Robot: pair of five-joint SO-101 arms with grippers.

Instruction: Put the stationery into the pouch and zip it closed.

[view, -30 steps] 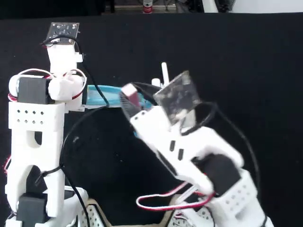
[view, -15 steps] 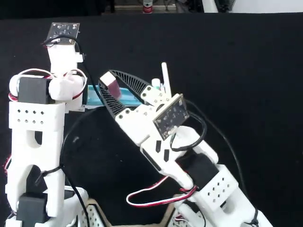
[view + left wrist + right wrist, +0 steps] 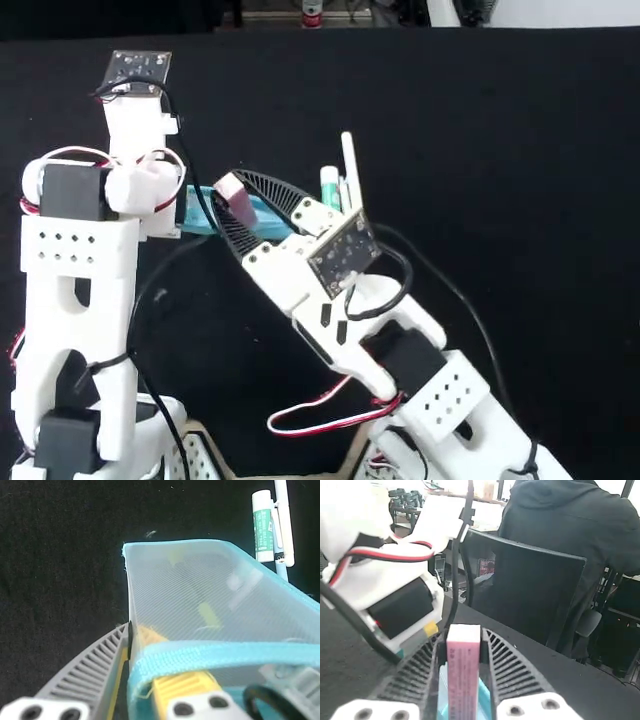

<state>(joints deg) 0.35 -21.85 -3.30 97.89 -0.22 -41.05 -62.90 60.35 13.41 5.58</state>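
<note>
A teal-edged mesh pouch [image 3: 200, 595] lies on the black table, and my left gripper [image 3: 131, 639] is shut on its rim at one end. From above, the left gripper [image 3: 186, 213] pins the pouch [image 3: 272, 208] at its left end. My right gripper [image 3: 233, 191] hovers over that same end, shut on a pink eraser [image 3: 236, 189]. The eraser [image 3: 463, 680] stands upright between the ribbed fingers [image 3: 507, 672]. A green-labelled glue stick [image 3: 263, 527] and a white pen [image 3: 283, 520] lie just beyond the pouch, and from above the glue stick [image 3: 329, 186] and pen [image 3: 349, 162] sit at its right end.
The white left arm [image 3: 75, 280] stands tall at the left, its cable looping over the black table [image 3: 520, 150]. The right arm's body [image 3: 400, 350] crosses the middle foreground. Open tabletop lies to the right and rear. A chair and a seated person are behind the table.
My right gripper has swung left toward the pouch's left end, carrying the eraser. The left arm and pouch have stayed put.
</note>
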